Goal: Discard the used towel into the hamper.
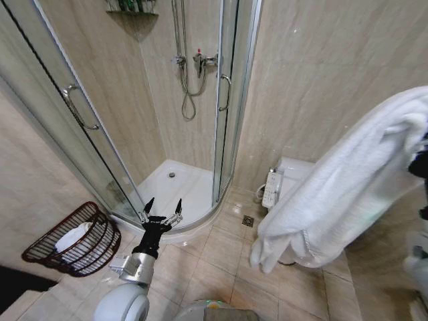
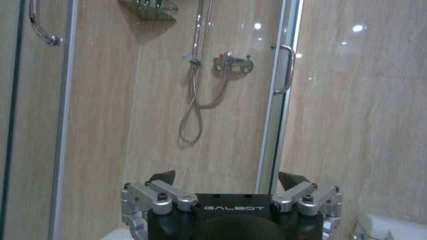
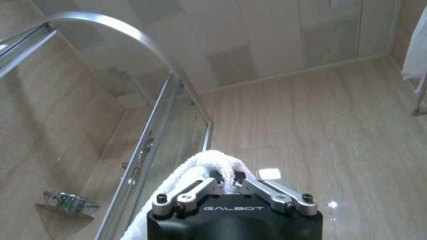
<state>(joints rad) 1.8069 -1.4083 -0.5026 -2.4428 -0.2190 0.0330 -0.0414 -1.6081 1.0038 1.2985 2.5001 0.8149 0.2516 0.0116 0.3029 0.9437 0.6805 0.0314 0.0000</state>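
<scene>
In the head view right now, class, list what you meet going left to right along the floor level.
hamper → left gripper → shower tray → floor drain → white towel held up by the right gripper

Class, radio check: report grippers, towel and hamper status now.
Right gripper shut on towel, held high. Left gripper open, low by shower. Hamper on floor at left, white cloth inside. Floor between bare.

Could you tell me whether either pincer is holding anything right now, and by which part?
The right pincer pinches the white towel by a bunched fold; the left pincer holds nothing.
</scene>
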